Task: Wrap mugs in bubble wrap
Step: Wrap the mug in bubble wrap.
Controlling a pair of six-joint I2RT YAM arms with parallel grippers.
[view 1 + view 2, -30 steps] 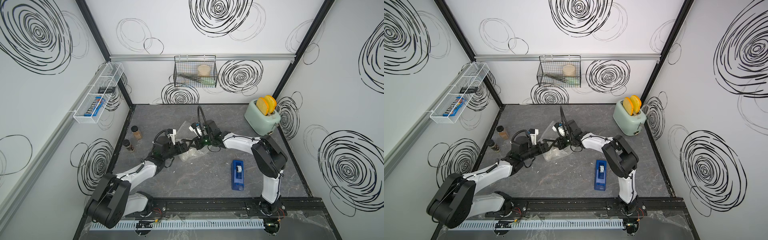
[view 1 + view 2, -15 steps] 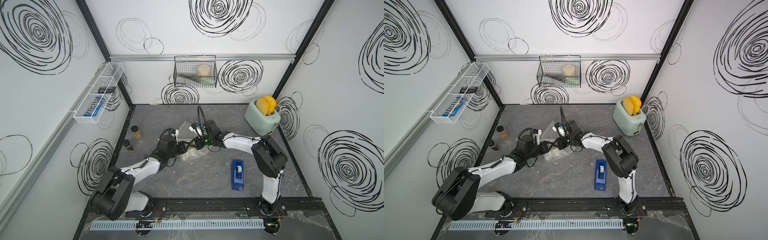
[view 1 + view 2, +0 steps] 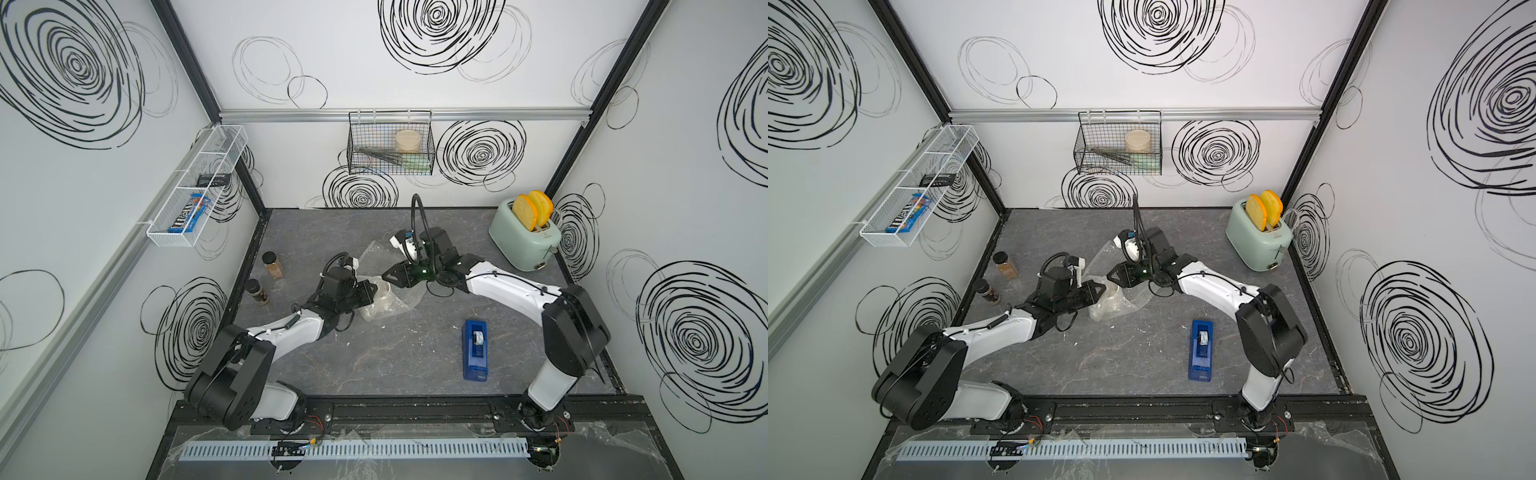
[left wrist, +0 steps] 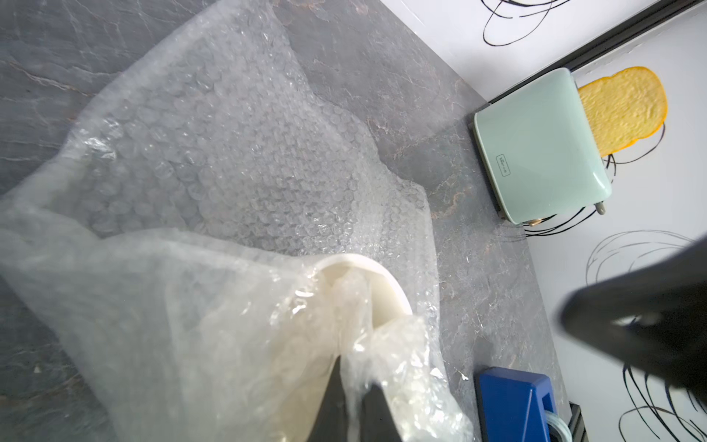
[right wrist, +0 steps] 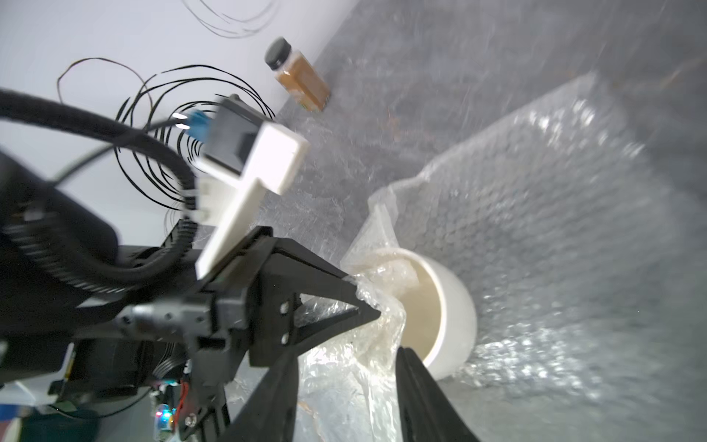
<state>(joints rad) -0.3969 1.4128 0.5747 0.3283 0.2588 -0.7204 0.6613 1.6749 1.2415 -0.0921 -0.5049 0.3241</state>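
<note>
The cream-white mug stands mid-table on the clear bubble wrap, with a fold of wrap pulled over its side and into its mouth. My left gripper is at the mug's rim, shut on that fold of bubble wrap. My right gripper hovers just beyond the mug, opposite the left one. It is open, its fingers apart on either side of the loose wrap, holding nothing. The mug's handle is hidden.
A blue tape dispenser lies to the front right of the mug. A mint toaster with toast stands at the back right. Two spice jars stand by the left wall. A wire basket hangs on the back wall.
My left gripper moved in toward the mug and closed on the bubble wrap fold. My right gripper, shut before, has opened and let go of the wrap.
</note>
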